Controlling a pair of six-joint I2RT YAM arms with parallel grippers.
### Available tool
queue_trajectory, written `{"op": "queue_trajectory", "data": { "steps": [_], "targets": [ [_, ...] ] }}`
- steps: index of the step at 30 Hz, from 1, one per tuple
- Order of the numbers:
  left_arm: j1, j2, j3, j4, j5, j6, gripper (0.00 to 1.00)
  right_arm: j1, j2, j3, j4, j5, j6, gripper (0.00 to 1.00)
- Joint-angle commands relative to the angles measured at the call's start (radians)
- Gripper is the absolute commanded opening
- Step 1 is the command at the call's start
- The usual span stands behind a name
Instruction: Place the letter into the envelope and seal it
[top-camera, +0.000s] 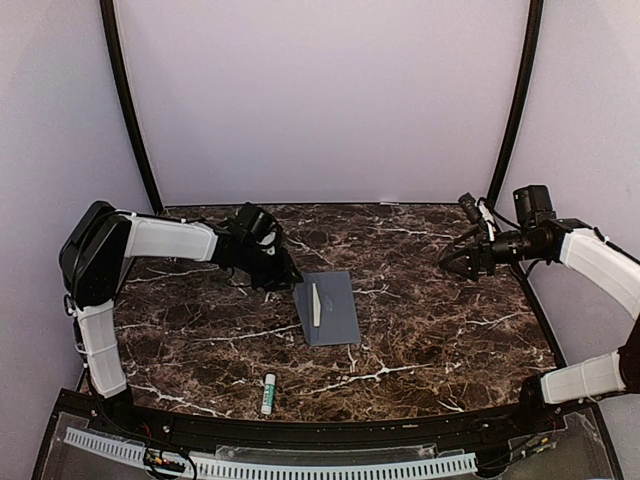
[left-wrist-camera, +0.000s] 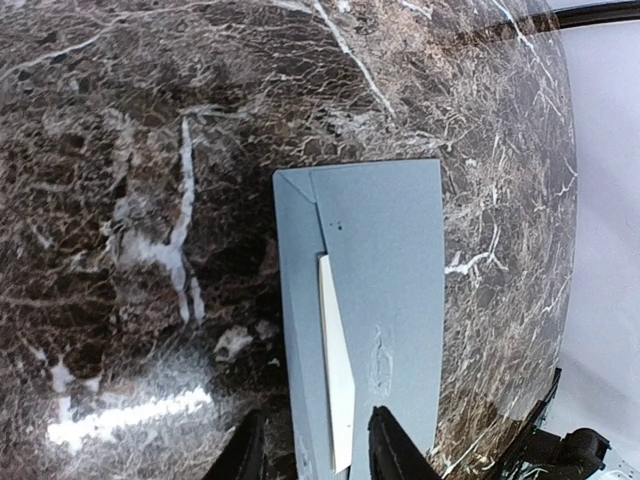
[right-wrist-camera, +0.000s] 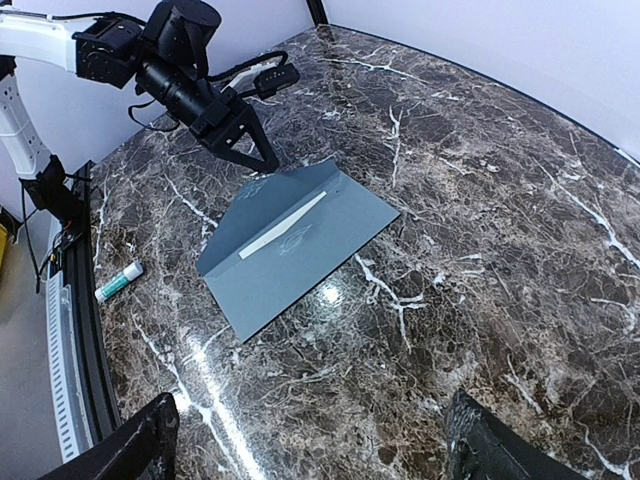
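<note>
The grey-blue envelope (top-camera: 335, 310) lies flat mid-table with its flap open along its left side. It also shows in the left wrist view (left-wrist-camera: 385, 260) and the right wrist view (right-wrist-camera: 300, 250). The cream letter (top-camera: 316, 304) sits inside; only a narrow sliver shows at the mouth (left-wrist-camera: 337, 370) (right-wrist-camera: 285, 224). My left gripper (top-camera: 285, 278) (left-wrist-camera: 312, 440) is open at the envelope's far-left corner, its fingers to either side of the flap's end, holding nothing. My right gripper (top-camera: 450, 262) (right-wrist-camera: 310, 440) is open and empty, raised over the right of the table.
A glue stick (top-camera: 268, 393) with a white cap and a green label lies near the front edge, left of centre; it also shows in the right wrist view (right-wrist-camera: 118, 282). The table is dark brown marble (top-camera: 440, 330). A black frame runs along the front edge.
</note>
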Motion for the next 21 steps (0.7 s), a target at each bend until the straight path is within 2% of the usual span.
{"op": "queue_trajectory", "data": {
  "steps": [1,6,12,16,21],
  "targets": [
    [-0.001,-0.105,0.038,-0.183,-0.058,0.116,0.35,0.007,0.010,0.016,-0.010,-0.018,-0.021,0.88],
    [-0.044,-0.186,0.025,-0.349,-0.116,0.213,0.36,0.019,0.037,0.029,-0.025,-0.010,-0.035,0.88],
    [-0.112,-0.277,-0.058,-0.475,-0.115,0.226,0.40,0.034,0.047,0.029,-0.026,-0.002,-0.039,0.88],
    [-0.187,-0.348,-0.160,-0.514,-0.123,0.173,0.41,0.044,0.057,0.030,-0.026,0.009,-0.043,0.88],
    [-0.314,-0.440,-0.239,-0.556,-0.164,0.028,0.43,0.062,0.069,0.033,-0.031,0.018,-0.049,0.88]
  ]
}}
